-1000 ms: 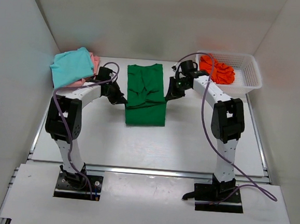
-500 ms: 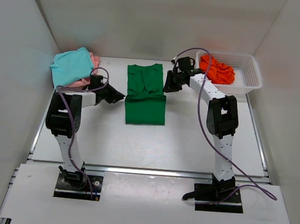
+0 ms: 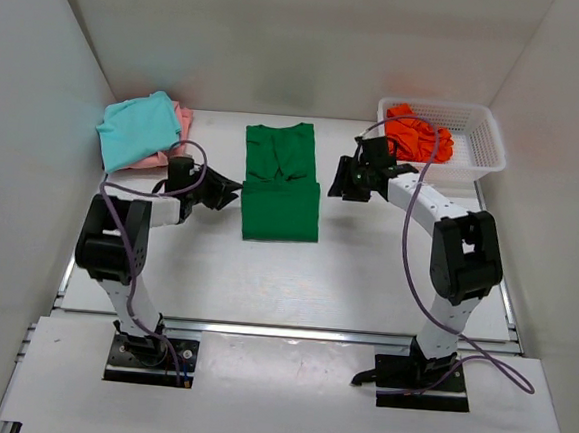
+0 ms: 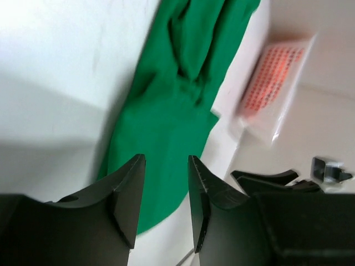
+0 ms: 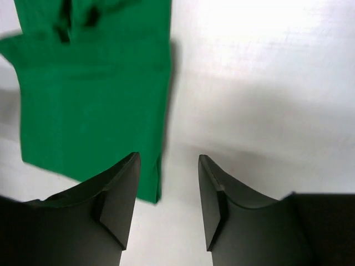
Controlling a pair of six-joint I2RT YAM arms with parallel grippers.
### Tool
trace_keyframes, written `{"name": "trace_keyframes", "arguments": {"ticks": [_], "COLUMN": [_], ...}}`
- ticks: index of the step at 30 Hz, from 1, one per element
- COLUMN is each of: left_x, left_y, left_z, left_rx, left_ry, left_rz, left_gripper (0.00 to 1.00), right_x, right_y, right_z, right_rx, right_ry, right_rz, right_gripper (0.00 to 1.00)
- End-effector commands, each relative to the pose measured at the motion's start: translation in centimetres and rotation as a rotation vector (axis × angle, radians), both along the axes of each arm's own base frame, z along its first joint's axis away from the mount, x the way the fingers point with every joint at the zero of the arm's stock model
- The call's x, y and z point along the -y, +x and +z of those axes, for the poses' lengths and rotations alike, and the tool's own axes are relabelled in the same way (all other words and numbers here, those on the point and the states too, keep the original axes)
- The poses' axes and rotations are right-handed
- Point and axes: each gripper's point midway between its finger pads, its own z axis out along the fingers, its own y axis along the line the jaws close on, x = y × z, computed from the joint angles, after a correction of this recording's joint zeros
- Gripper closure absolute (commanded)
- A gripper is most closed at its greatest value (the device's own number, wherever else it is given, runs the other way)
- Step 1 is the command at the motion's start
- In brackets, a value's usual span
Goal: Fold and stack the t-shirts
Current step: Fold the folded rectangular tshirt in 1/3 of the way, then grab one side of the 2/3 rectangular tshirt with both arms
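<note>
The dark green t-shirt (image 3: 282,186) lies flat mid-table, its lower half a smooth folded rectangle. My left gripper (image 3: 233,189) sits just off its left edge, open and empty; the left wrist view shows green cloth (image 4: 172,111) beyond the gripper (image 4: 165,166). My right gripper (image 3: 338,180) hovers just right of the shirt, open and empty, with the shirt's right edge (image 5: 94,94) beside its left finger (image 5: 119,194). A teal t-shirt (image 3: 136,129) lies on a pale pink one (image 3: 184,118) at the back left. The orange t-shirt (image 3: 416,136) is bunched in the basket.
A white mesh basket (image 3: 481,141) stands at the back right against the side wall, also seen in the left wrist view (image 4: 288,94). White walls enclose the table on three sides. Purple cables loop from both arms.
Both grippers have opened and let go of the green shirt's side edges. The right gripper has drawn away to the right, and the left arm has stayed beside the shirt.
</note>
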Motion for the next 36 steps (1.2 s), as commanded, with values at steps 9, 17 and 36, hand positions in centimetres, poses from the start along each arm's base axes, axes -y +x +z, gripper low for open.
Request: {"name": "trace_keyframes", "arguments": {"ticks": [9,17,36], "left_x": [1.5,1.4,3.1], "left_y": [-9.7,-11.8,-12.9], "left_z": [-2.2,-5.4,-7.2], "left_rx": [-0.054,-0.157,-0.227], "left_ry": [0.364,0.434,0.457], "left_rz": [-0.122,-0.13,-0.207], "left_gripper": [0.5,0.51,1.0], "right_x": [-4.0,-5.0,-4.8], "right_y": [-8.1,-10.1,-10.6], "right_z": [-3.6,-6.5,-7.7], "right_rx": [-0.093,-0.17,-0.244], "right_ry": [0.062,0.074,0.076], "right_rz": [0.042,0.035,0.062], "right_gripper": [0.52,0.54,1.0]}}
